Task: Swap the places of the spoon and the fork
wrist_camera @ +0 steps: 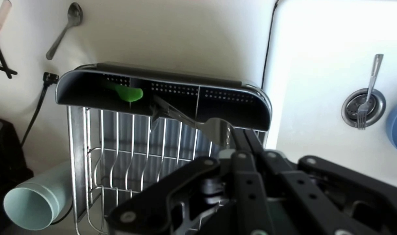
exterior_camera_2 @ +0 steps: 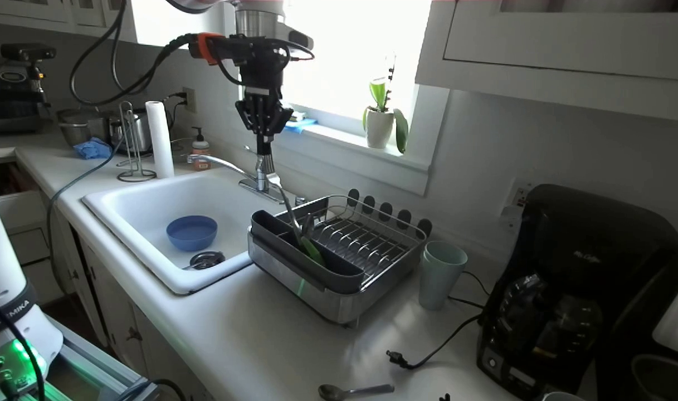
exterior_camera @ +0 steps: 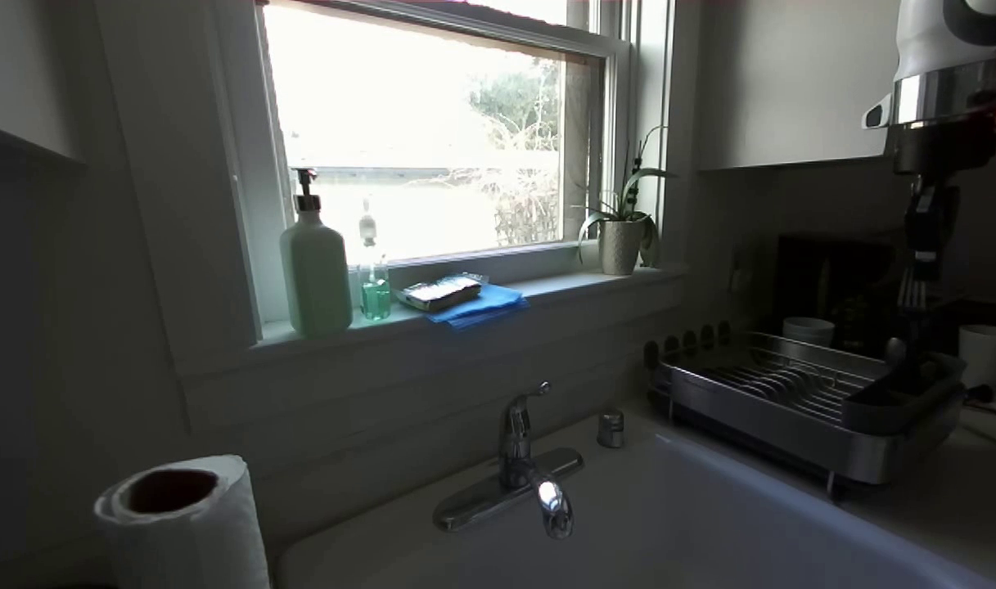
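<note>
My gripper [exterior_camera_2: 264, 146] is above the drying rack and shut on the head of a silver fork [exterior_camera_2: 287, 201]. The fork hangs tilted with its handle down in the dark cutlery caddy [exterior_camera_2: 294, 250]. Whether the handle end touches the caddy is hidden. In the wrist view the gripper [wrist_camera: 247, 138] pinches the fork [wrist_camera: 214, 129] by its tines. In an exterior view the fork's tines [exterior_camera: 912, 293] show below the fingers. A silver spoon [exterior_camera_2: 355, 392] lies on the counter beyond the rack; it also shows in the wrist view [wrist_camera: 63, 31]. Another fork [wrist_camera: 368, 94] lies on the sink drain.
The caddy also holds a green-ended utensil [wrist_camera: 129, 93] and a grey one [exterior_camera_2: 308, 224]. The wire rack [exterior_camera_2: 372, 253] stands beside the white sink [exterior_camera_2: 121, 203] with a blue bowl [exterior_camera_2: 192, 233]. Cups [exterior_camera_2: 440, 273], a coffee maker [exterior_camera_2: 572, 278] and a faucet [exterior_camera: 518, 458] stand around.
</note>
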`<control>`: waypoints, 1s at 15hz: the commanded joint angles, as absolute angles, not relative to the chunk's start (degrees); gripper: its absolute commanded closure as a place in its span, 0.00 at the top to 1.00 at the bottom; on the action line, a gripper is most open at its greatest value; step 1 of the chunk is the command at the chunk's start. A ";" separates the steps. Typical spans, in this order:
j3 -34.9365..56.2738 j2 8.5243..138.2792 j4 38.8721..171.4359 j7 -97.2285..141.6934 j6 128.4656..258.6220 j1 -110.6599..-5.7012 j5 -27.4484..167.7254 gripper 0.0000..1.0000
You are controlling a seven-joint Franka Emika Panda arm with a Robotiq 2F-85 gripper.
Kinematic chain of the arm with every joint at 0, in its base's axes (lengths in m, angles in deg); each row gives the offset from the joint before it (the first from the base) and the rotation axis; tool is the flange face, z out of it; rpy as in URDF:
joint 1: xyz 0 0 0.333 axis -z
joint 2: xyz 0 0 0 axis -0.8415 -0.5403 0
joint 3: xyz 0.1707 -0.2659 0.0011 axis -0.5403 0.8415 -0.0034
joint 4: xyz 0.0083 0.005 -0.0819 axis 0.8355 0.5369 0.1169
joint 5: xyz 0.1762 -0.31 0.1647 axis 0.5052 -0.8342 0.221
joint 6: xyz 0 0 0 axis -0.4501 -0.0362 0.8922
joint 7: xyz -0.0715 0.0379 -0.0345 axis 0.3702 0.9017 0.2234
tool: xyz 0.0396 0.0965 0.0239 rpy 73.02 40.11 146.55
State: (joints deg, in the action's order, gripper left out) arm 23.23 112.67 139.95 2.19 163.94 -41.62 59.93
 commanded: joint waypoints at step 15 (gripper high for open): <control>21.77 119.52 140.54 2.09 161.24 -46.38 64.43 0.01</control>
State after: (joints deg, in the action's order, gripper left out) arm 21.65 117.86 140.00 2.82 162.54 -45.48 62.60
